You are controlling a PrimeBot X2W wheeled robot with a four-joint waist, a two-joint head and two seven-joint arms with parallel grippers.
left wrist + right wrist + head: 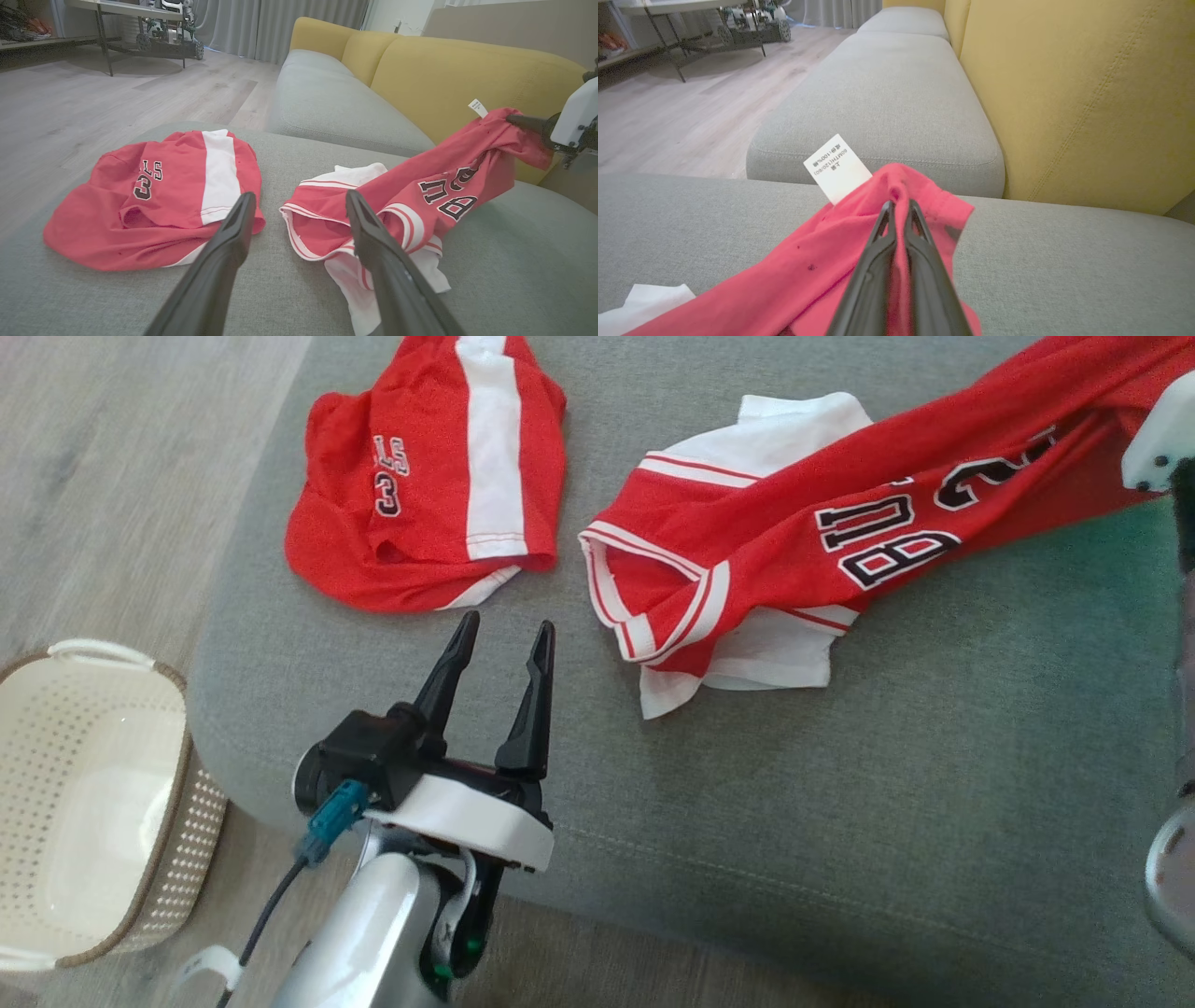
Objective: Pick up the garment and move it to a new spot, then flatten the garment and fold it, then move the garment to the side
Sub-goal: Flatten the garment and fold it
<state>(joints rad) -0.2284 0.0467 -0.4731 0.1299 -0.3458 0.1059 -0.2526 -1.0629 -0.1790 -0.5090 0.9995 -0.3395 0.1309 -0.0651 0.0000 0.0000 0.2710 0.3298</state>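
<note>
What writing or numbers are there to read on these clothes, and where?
"3" and "LS": left red garment, word cut off by a fold.
"BU" and "2": red jersey, rest lost in creases.
"100%" and "(120/60)": white tag; other characters too small.

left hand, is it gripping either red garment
No, the left hand is open, with bare grey cushion between its fingers; neither the shorts nor the jersey is in its grip.

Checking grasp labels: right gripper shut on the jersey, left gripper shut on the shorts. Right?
Not quite. The left gripper is open and grips nothing; the head view shows it beside the shorts. The right gripper is shut on the jersey.
</note>
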